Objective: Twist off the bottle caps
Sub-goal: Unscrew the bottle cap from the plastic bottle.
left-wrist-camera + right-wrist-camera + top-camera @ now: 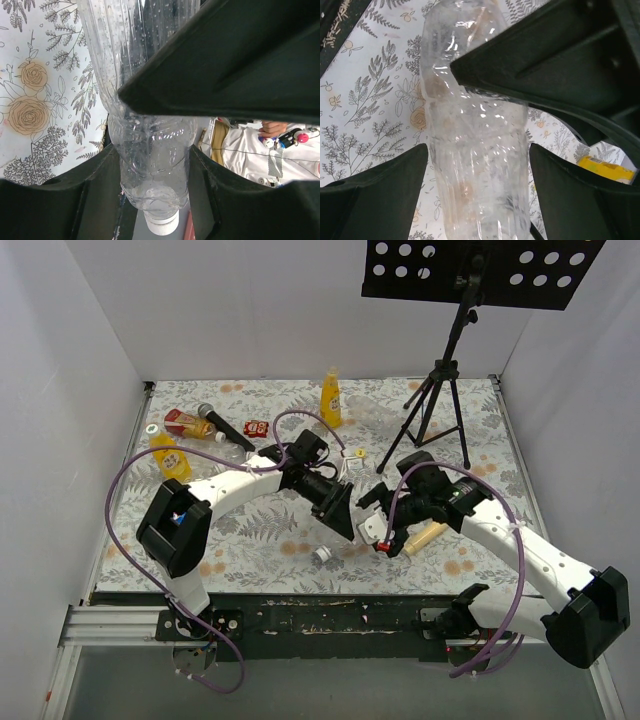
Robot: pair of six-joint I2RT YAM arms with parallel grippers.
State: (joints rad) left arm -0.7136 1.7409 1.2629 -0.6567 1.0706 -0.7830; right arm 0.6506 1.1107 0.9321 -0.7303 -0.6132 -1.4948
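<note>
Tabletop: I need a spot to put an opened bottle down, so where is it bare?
Bare cloth lies in front of the left arm, and the right edge beside the tripod is open too. The back left is crowded: a microphone, a red-labelled bottle and an orange bottle. The centre is blocked by both grippers and a loose white cap.

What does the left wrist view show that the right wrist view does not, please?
Only the left wrist view shows the white cap on its clear bottle, plus the right arm. Only the right wrist view shows a yellow bottle at the edge. Both show a clear bottle between dark fingers over the floral cloth.
</note>
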